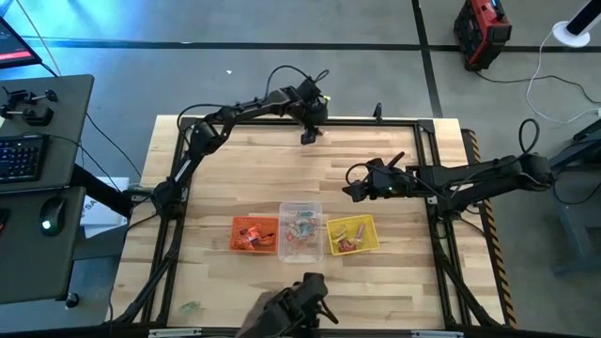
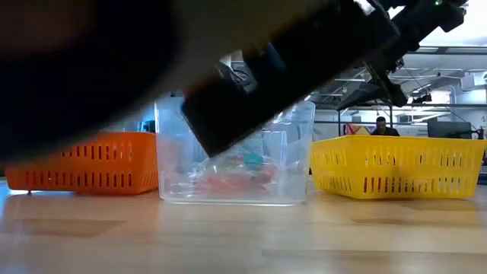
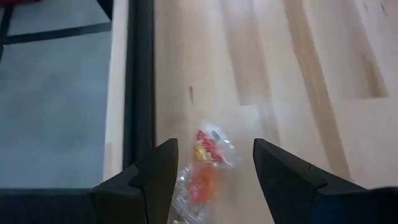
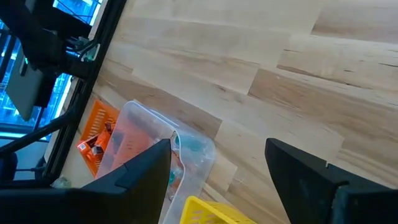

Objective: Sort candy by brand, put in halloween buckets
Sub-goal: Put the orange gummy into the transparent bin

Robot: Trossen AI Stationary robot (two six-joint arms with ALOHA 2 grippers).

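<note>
Left wrist view: the left gripper (image 3: 214, 171) is hanging with its two dark fingers spread wide, pinching nothing, and a small clear-wrapped sweet with a red, yellow and orange print (image 3: 205, 168) is lying on the wood right between them.
Key relation: the sweet is sitting straight ahead of and under the open jaws, its long axis running roughly along the fingers' reach rather than across the gap, so a straight descent looks enough to straddle it.
Nearer arm: the left gripper (image 1: 309, 134) is working at the far edge of the table, right over that sweet; the right gripper (image 1: 354, 184) is hovering near mid-table, also spread and empty, well apart from it.
Buckets: the orange slotted square tub (image 1: 254, 234), the clear plastic square tub (image 1: 300, 230) and the yellow slotted square tub (image 1: 352, 235) are standing in a row toward the near edge, each already holding some candy and well apart from the left gripper.
Stray piece: a greenish wrapped sweet (image 1: 191, 307) is lying near the near-left corner, outside the tubs.
Surface: the pale butcher-block table top (image 1: 225, 169) is lying flat inside a black metal frame (image 3: 140, 81), which is running just beside the sweet, so the inner finger has little room.
Room: a grey floor, a desk with a keyboard and a red case are surrounding the table; in the low view a person (image 2: 380, 126) is sitting far behind the yellow tub.
</note>
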